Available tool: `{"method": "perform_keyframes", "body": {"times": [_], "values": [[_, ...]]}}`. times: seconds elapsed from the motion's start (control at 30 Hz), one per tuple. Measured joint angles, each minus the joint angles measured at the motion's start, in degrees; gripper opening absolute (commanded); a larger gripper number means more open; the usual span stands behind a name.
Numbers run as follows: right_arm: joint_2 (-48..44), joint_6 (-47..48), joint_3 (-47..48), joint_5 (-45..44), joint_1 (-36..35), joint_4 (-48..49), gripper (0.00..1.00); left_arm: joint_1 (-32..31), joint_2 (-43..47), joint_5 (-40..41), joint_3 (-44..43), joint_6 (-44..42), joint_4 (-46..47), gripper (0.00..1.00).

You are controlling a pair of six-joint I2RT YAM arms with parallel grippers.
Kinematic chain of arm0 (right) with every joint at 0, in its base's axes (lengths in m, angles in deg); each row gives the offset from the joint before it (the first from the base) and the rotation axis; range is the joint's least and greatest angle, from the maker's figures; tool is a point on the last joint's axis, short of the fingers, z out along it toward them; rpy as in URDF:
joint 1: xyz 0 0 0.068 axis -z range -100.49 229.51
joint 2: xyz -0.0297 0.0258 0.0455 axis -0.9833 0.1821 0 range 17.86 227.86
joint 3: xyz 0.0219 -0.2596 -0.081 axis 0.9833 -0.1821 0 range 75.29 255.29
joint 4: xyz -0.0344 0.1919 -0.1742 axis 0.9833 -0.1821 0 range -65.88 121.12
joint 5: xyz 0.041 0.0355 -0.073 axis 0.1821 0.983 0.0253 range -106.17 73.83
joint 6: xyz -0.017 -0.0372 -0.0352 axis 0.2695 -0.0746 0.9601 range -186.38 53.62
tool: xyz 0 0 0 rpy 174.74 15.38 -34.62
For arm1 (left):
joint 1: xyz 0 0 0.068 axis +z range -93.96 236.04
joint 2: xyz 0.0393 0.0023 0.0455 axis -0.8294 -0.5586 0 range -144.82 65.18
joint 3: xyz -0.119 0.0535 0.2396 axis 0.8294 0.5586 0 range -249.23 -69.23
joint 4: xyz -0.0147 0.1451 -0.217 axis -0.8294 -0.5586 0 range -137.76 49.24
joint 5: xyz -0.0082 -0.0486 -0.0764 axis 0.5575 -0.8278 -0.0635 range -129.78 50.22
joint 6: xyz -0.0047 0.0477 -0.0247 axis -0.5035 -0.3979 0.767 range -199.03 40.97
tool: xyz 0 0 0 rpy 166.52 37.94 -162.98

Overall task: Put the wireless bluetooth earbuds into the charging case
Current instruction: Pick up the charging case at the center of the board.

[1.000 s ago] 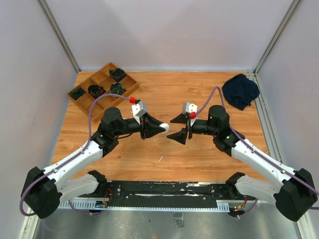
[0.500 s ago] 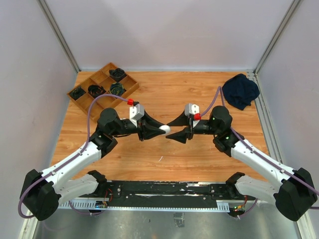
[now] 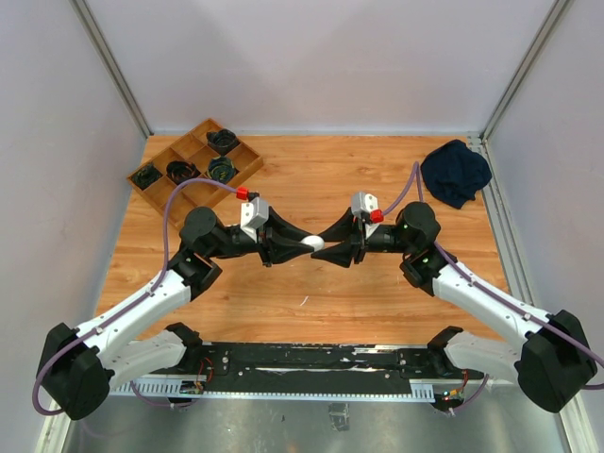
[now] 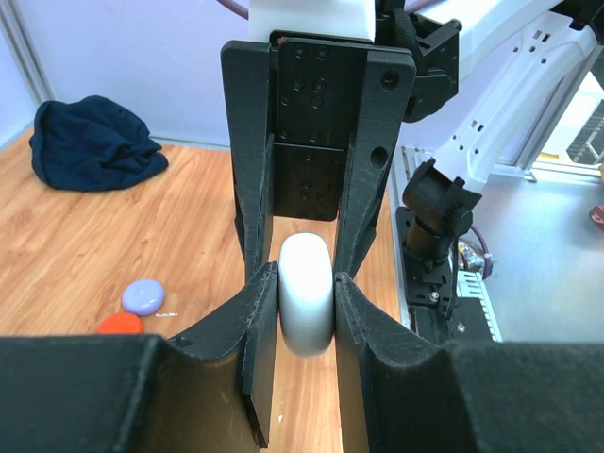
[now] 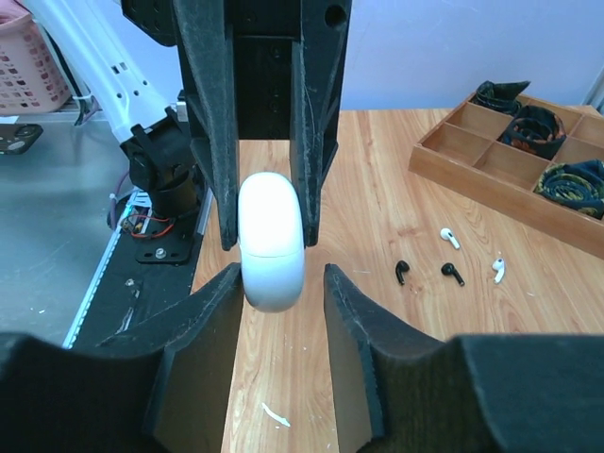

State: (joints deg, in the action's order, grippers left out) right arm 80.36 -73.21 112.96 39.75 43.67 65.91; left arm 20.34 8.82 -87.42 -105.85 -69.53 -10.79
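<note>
My left gripper (image 3: 310, 243) is shut on a white oval charging case (image 4: 305, 307) and holds it above the table's middle. The right gripper (image 3: 327, 251) faces it from the right. In the right wrist view the case (image 5: 272, 241) sits between my right gripper's (image 5: 280, 274) jaws. One jaw touches the case and a gap shows at the other, so this gripper is open. Several earbuds lie loose on the wood: two white ones (image 5: 449, 237) (image 5: 497, 270) and two black ones (image 5: 401, 272) (image 5: 453, 274). The arms hide them in the top view.
A wooden divided tray (image 3: 162, 201) with dark coiled items stands at the back left. A dark blue cloth (image 3: 455, 172) lies at the back right. A lavender round case (image 4: 142, 296) and an orange one (image 4: 120, 324) rest on the table. A white scrap (image 5: 276, 414) lies near the front.
The right gripper has moved left onto the white case and its jaws have narrowed around it. The left gripper, still holding the case, rose and tilted slightly.
</note>
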Motion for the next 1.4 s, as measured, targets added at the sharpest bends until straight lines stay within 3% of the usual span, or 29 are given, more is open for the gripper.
{"method": "perform_keyframes", "body": {"times": [0.43, 0.57, 0.77, 0.93, 1.4], "values": [[0.83, -3.08, -0.02, 1.14, 0.00, 3.15, 0.27, -0.46, -0.04, 0.98, 0.02, 0.22, 0.39, 0.14], [1.03, -3.82, -0.02, 1.16, 0.00, 3.19, 0.21, -0.48, -0.04, 1.05, 0.20, 0.26, 0.55, 0.22], [1.57, -4.26, -0.04, 1.33, 0.07, 3.28, 0.15, -0.50, -0.04, 2.12, 1.07, 0.94, 1.46, 0.49], [1.60, -4.33, -0.46, 1.05, 0.09, 3.61, 0.15, -0.57, 0.63, 4.72, 1.97, 1.42, 0.87, 0.64], [1.60, -4.37, -1.16, 0.13, 0.09, 3.91, 0.15, -0.81, 3.74, 14.56, 2.03, 0.81, -3.52, 0.70]]}}
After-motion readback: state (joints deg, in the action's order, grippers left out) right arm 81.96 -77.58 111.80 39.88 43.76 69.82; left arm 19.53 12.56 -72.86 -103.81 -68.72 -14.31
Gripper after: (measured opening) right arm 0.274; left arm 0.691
